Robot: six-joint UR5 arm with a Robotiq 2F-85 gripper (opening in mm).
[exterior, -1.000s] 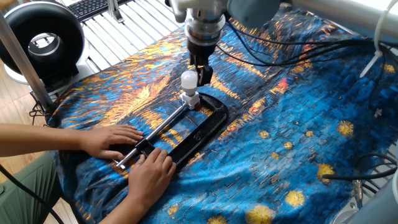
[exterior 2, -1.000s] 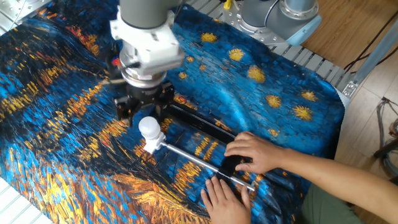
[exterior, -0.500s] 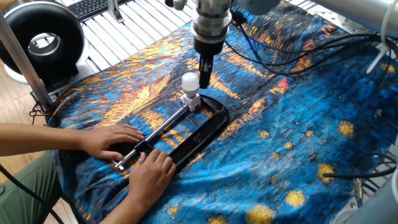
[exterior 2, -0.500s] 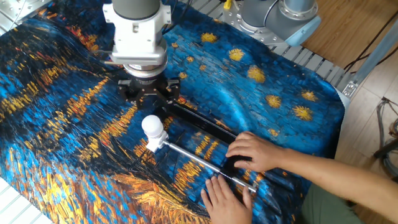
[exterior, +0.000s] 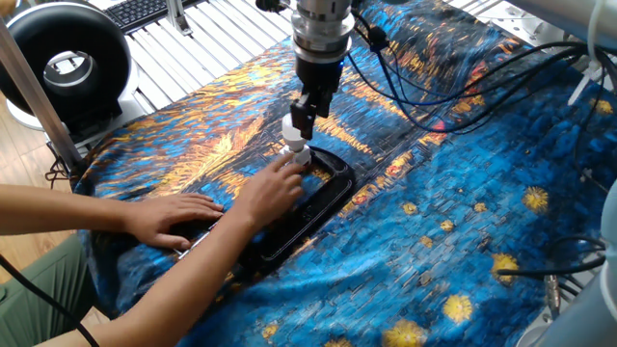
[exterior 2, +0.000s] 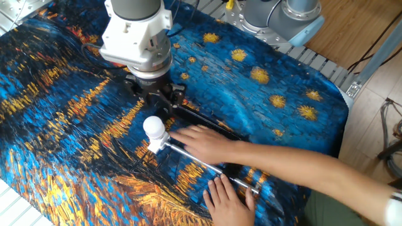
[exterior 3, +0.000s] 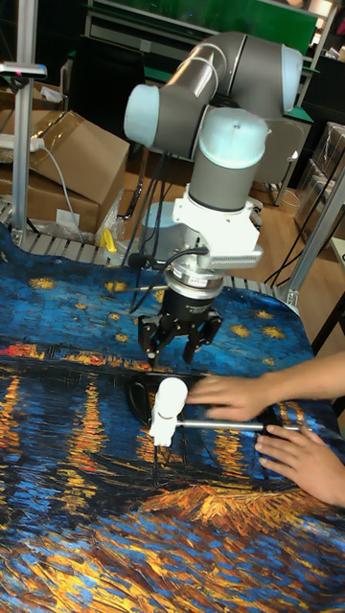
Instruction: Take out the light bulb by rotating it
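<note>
The light bulb (exterior 2: 153,126) is a small white globe standing upright in a white socket (exterior 2: 156,145), which sits at the end of a black clamp frame (exterior: 331,185) with a silver rod (exterior 2: 190,158). It also shows as the light bulb (exterior 3: 172,392) in the tall view, and partly behind my fingers as the light bulb (exterior: 292,134). My gripper (exterior 2: 159,103) hangs just behind the bulb, open, with nothing between its fingers. The tall view shows the gripper (exterior 3: 176,351) spread wide above the bulb, apart from it.
A person's hand (exterior 2: 204,142) lies on the clamp right beside the socket, and the other hand (exterior 2: 226,201) rests near the rod's end. The table is covered by a blue and orange patterned cloth (exterior: 463,222). Cables (exterior: 453,82) trail from my arm. A black round device (exterior: 66,58) stands at the left.
The person's hand slid along the clamp up to the socket. My gripper turned about its axis and shifted slightly, staying open behind the bulb.
</note>
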